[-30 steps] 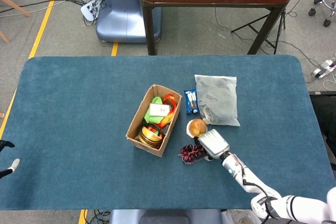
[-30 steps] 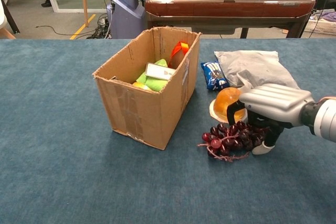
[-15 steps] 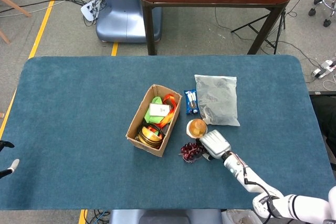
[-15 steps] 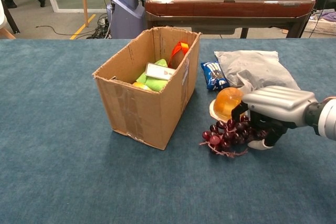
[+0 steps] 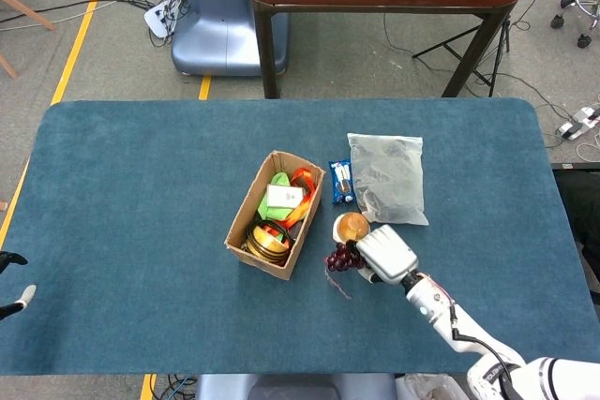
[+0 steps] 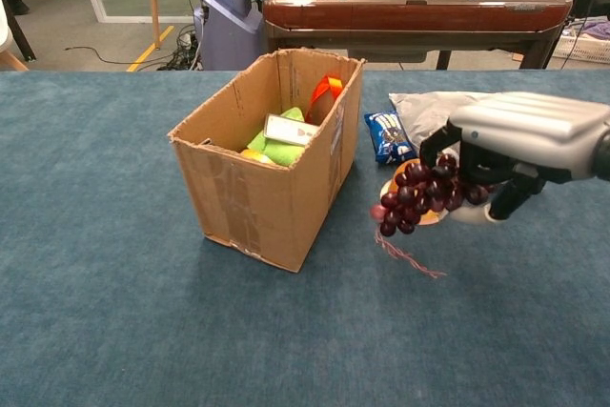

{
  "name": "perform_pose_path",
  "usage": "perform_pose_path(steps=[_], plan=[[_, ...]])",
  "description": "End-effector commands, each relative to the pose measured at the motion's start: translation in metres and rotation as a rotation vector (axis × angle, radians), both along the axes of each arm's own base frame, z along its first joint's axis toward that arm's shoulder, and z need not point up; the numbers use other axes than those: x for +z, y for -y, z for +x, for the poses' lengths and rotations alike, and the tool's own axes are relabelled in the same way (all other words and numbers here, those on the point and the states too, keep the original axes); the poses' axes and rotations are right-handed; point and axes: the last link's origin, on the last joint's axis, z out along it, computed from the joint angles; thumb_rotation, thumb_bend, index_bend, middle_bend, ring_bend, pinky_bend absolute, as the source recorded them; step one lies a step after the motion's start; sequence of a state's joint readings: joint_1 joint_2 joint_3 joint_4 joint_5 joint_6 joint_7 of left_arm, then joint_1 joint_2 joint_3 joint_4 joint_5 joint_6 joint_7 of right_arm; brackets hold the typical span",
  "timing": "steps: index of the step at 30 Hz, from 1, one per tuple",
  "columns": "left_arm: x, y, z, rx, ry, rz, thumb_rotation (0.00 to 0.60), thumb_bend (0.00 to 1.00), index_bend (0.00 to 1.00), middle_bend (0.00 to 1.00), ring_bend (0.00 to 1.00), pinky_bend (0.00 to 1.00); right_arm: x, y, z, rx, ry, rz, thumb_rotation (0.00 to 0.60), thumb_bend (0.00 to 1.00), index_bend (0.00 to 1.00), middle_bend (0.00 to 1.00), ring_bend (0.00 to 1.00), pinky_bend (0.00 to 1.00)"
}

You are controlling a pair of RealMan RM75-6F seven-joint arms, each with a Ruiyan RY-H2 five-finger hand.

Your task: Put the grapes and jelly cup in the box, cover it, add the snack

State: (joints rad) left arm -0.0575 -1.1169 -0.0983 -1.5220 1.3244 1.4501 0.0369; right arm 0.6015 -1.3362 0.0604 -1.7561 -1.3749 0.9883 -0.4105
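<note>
The right hand point(image 6: 519, 154) gripped one bunch of dark red grapes point(image 6: 419, 195), its fingers curled around the top of the bunch. The grapes hung clear of the table point(image 6: 114, 312), to the right of the box point(image 6: 262, 188), and a thin stem trailed down from the bunch toward the cloth. In the head view the same hand point(image 5: 386, 253) sat just right of the grapes point(image 5: 342, 258) and close beside the box point(image 5: 246, 228).

One jelly cup point(image 5: 352, 227), orange and domed, stood on the table just behind the grapes; from the chest view the bunch and hand hid nearly all of it. One small blue snack packet point(image 6: 386, 135) lay between the box and a single grey plastic bag point(image 6: 448, 116), touching the bag's edge or nearly so. In the head view the snack point(image 5: 341, 181) lay just right of the box's far corner, with the bag point(image 5: 386, 178) beside it.

There was one cardboard box, open at the top, already holding several things: something green, a white card, an orange ribbon and a yellowish round item.

Of the left hand point(image 5: 11, 292) only a few dark fingertips showed at the table's left edge in the head view; I could not tell whether it was clenched or released.
</note>
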Motion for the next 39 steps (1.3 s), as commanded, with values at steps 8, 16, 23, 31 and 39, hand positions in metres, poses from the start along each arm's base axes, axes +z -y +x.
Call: perform_pose_path(steps=[8,16,23,31,39], plan=[[-0.001,0.0,0.001,0.0,0.004,-0.005,0.6,0.22,0.42,0.38,0.31,0.46,0.042,-0.001,0.036,0.121,-0.03,-0.146,0.6,0.51,0.74,1.0,1.0,1.0],[0.0,0.0,0.002,-0.004,0.01,-0.004,0.6,0.22,0.42,0.38,0.31,0.46,0.063,0.006,0.081,0.198,-0.022,-0.238,0.6,0.51,0.74,1.0,1.0,1.0],[0.0,0.0,0.002,-0.005,0.013,-0.005,0.6,0.22,0.42,0.38,0.31,0.46,0.07,0.018,0.107,0.22,-0.003,-0.284,0.6,0.51,0.74,1.0,1.0,1.0],[-0.001,0.0,0.003,-0.009,0.014,-0.01,0.6,0.23,0.42,0.38,0.31,0.46,0.045,0.047,0.119,0.201,-0.027,-0.274,0.6,0.51,0.74,1.0,1.0,1.0],[0.0,0.002,0.004,-0.019,0.021,-0.01,0.6,0.22,0.42,0.38,0.31,0.46,0.015,0.063,0.126,0.186,-0.007,-0.236,0.6,0.5,0.74,1.0,1.0,1.0]])
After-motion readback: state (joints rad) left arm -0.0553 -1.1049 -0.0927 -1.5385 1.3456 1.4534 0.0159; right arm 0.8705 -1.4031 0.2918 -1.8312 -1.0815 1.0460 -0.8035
